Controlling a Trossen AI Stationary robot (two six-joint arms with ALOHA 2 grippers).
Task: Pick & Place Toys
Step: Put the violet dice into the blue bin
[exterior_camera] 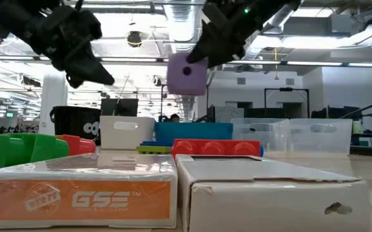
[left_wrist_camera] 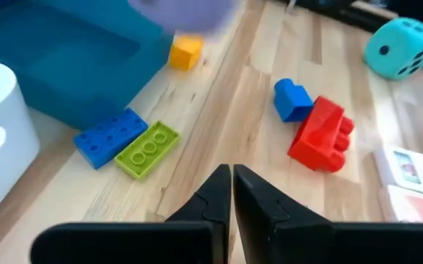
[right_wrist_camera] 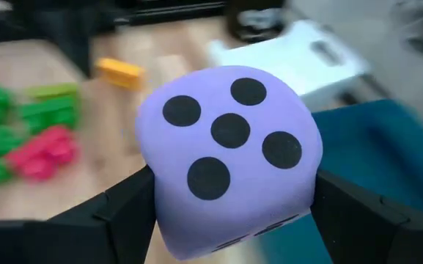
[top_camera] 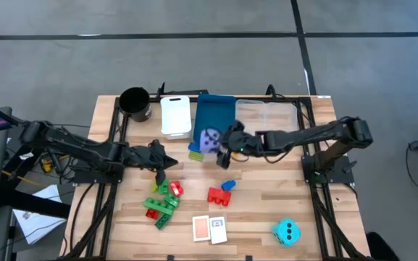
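- Lying nearest the front edge of the bench (top_camera: 266, 217), two cards (top_camera: 209, 229) sit side by side, with the cyan die (top_camera: 287, 232) well to their right.
- Green bricks (top_camera: 162, 205) cluster left of centre; a red brick (top_camera: 218, 196) touches a blue brick (top_camera: 228, 185) near the middle.
- Left gripper (top_camera: 161, 175) hangs above the green cluster, its fingers pressed together, holding nothing.
- Right gripper (top_camera: 221, 147) is clamped on the purple die (top_camera: 210, 141), raised clear of the bench at the near edge of the blue bin (top_camera: 215, 110).
- Flat blue and lime bricks (top_camera: 195, 151) lie just beside that bin.
- White bin (top_camera: 175, 114), clear bin (top_camera: 266, 114) and black cup (top_camera: 135, 104) line the far edge.
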